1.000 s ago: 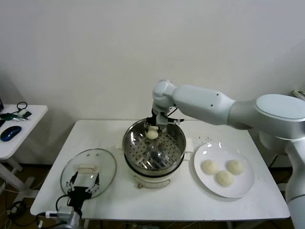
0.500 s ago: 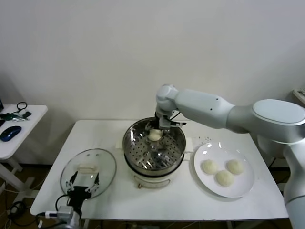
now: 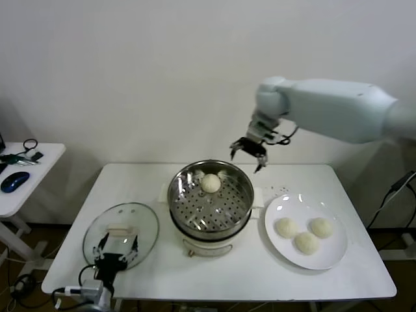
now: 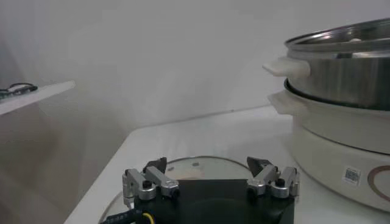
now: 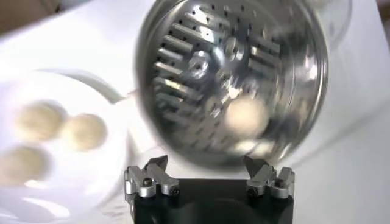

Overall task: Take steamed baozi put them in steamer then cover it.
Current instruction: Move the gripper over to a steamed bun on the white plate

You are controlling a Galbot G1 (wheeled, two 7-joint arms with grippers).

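We judge the step in hand to be fetching the next bun. One steamed baozi (image 3: 210, 182) already sits on the perforated floor at the far side of the steamer (image 3: 210, 201). Three more lie close together on the white plate (image 3: 331, 259) to the steamer's right on the surface (image 3: 260, 276). The right hand (image 3: 248, 154) hangs empty, fingers spread, above and behind the steamer's far right rim. To do this well, we should carry it across over the plate, come down from above on one bun that stands clear of its neighbours, and close gently so the soft dough is not dented. We should then set that bun on bare floor apart from the first.

The cover (image 3: 121, 233) lies flat on the surface left of the steamer. The left hand (image 3: 114, 255) rests open just at its near edge. The head view alone shows everything together. The right wrist view looks straight down into the basket past its own spread fingers. The left wrist view shows the steamer's side wall and handle, but none of the buns clearly.
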